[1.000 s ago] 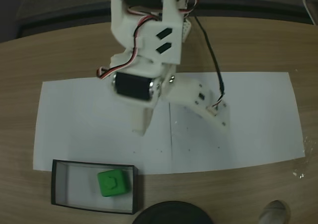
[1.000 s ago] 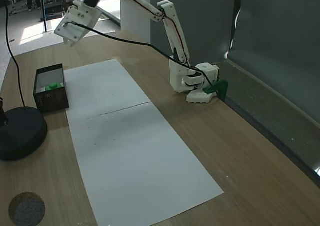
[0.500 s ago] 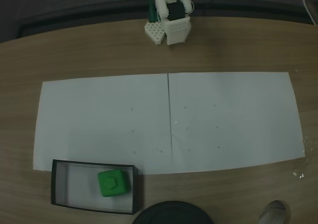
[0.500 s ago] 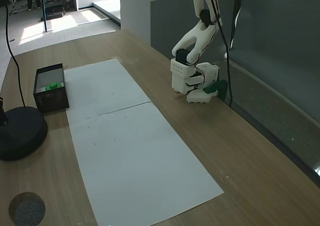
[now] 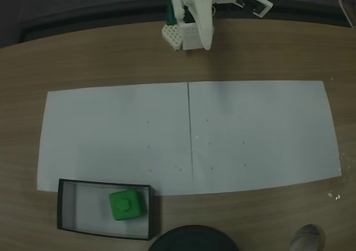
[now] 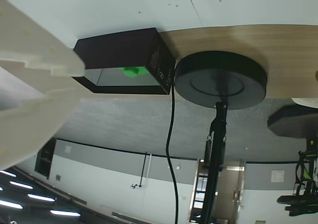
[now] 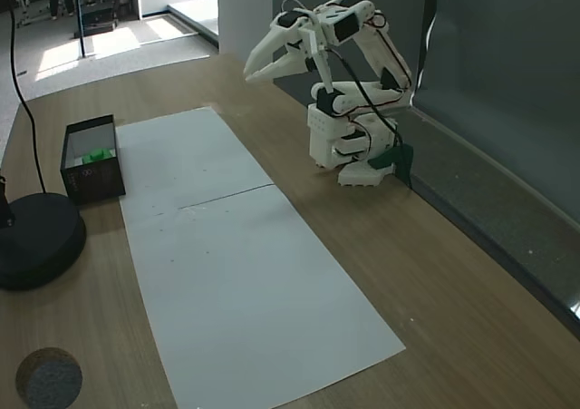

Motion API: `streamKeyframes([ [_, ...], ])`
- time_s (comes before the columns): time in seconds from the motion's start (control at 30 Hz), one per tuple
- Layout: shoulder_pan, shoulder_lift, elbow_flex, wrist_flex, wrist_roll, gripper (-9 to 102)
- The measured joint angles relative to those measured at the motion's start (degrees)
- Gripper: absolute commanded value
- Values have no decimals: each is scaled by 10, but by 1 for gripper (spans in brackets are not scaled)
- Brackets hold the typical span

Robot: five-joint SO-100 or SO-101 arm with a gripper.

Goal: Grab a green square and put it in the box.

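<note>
The small bright green square (image 5: 127,205), a cube with rounded edges and a raised bump on top, lies inside the shallow rectangular box (image 5: 65,206) with thin black walls and a pale floor, at the lower left of a fixed view. It sits in the right half of that box, close to the right wall. In another fixed view the same box (image 7: 93,179) stands at the left edge of the frame, just beside the long white paper sheet (image 7: 236,255) that covers the middle of the wooden table (image 7: 435,282), and the green square (image 7: 96,156) peeks over the rim. In the wrist view the box (image 6: 119,50) appears upside down in the upper left, with a sliver of the green square (image 6: 133,71) visible through its opening.

The white plastic arm is folded back over its base (image 7: 344,146) near the dark back wall, well apart from the box. Its tool (image 7: 260,68) hangs in the air, pointing toward the left of that frame, closed: the two white fingers (image 7: 288,57) are shut with nothing between them.

A round black disc (image 7: 36,241) with a pole and cable stands just beside the box; in the wrist view this disc (image 6: 221,80) sits right of the box.
</note>
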Motion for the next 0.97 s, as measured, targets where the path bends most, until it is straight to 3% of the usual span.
streamKeyframes([
  [0.2,23,72,219,-119,0,0],
  [0.57,26,72,367,-134,0,0],
  [0.8,-4,72,363,26,0,0],
  [0.97,-17,72,359,40,0,0],
])
